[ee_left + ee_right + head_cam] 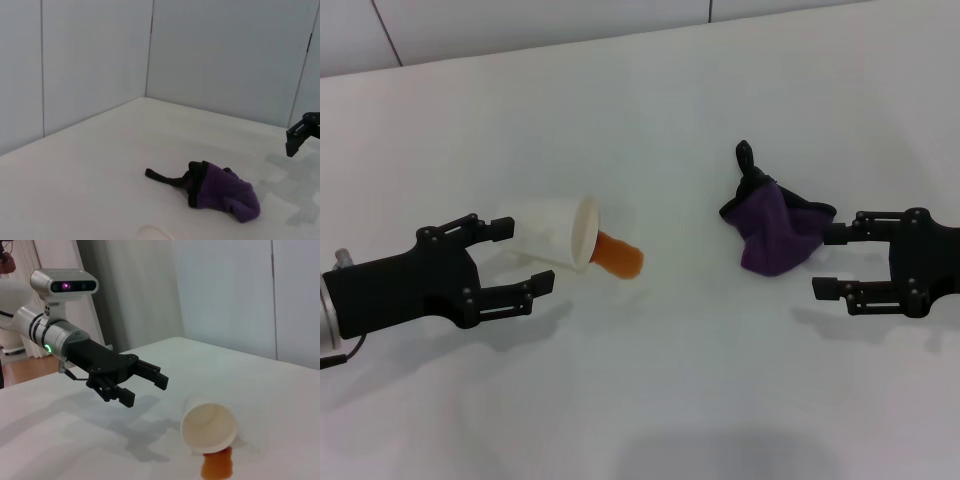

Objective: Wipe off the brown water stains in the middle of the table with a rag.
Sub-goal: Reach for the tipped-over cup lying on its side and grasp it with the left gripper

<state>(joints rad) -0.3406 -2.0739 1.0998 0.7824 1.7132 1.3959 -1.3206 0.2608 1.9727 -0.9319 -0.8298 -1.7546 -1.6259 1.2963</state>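
On the table [650, 390], the brown water stains [618, 255] lie near the middle as 1 orange-brown blob touching the mouth of a tipped white paper cup [556, 232], and the rag [776, 232] sits crumpled well to the right, its black tail pointing away. The right gripper [828, 262] has its 2 fingers spread, the upper fingertip just at the rag's edge, its arm cut off by the frame. The left gripper [527, 256] is also spread, beside the cup's base.
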